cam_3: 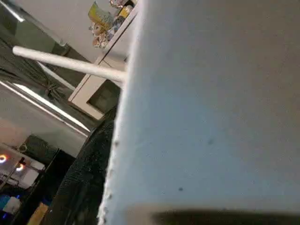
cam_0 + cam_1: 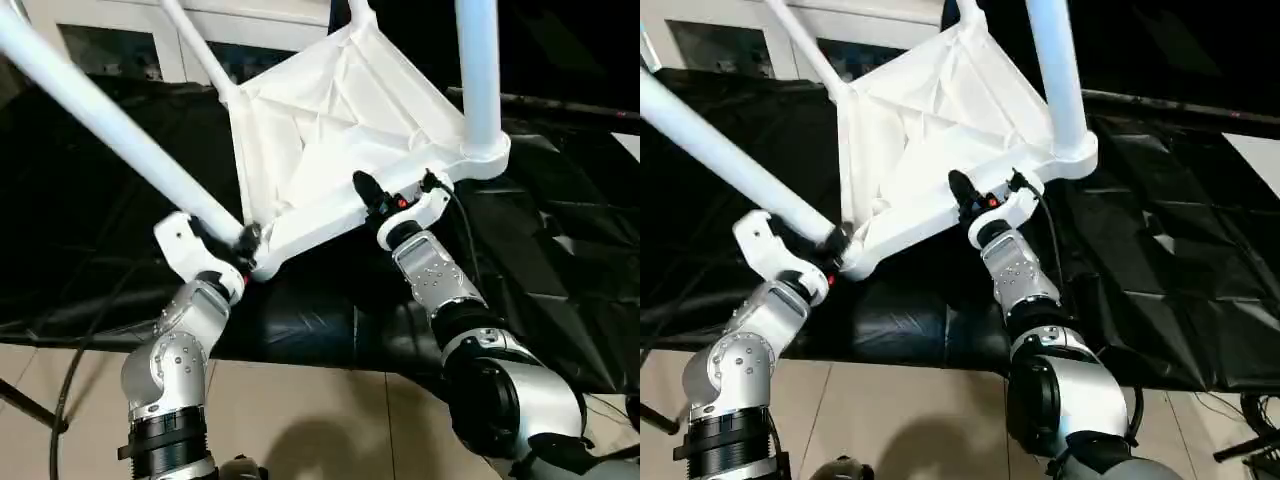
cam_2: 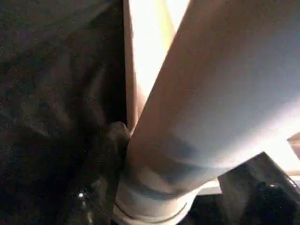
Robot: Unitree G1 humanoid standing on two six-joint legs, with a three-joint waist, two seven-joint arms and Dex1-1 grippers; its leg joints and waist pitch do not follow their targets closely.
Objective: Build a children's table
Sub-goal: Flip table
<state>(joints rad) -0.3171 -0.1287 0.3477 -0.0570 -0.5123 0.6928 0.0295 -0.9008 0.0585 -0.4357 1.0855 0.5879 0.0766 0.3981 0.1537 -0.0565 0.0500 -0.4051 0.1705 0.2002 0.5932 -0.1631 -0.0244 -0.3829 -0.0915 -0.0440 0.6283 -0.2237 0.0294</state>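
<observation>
Resting tilted in the upper middle of the head pictures, the large white plastic rectangular tabletop (image 2: 330, 130) shows its ribbed underside to the camera, above the black-draped work table (image 2: 560, 260). Long white tube legs stand in its corner sockets: one leg (image 2: 110, 125) runs from the near left corner up to the upper left of the frame, another leg (image 2: 478, 70) rises straight from the right corner socket.

The left gripper (image 2: 240, 245) is at the near left corner, where that slanted leg enters its socket. In the left wrist view its black fingers (image 3: 105, 154) lie on both sides of the tube base; whether they press it I cannot tell.

The right gripper (image 2: 385, 205) is at the near long edge, right of its middle, with one black finger over the rim. A firm clench is not sure.

I judge that the coming move turns on this near edge, as both arms reach it from the near side. Little room is left over the work table below; the legs overhead take up room too.
</observation>
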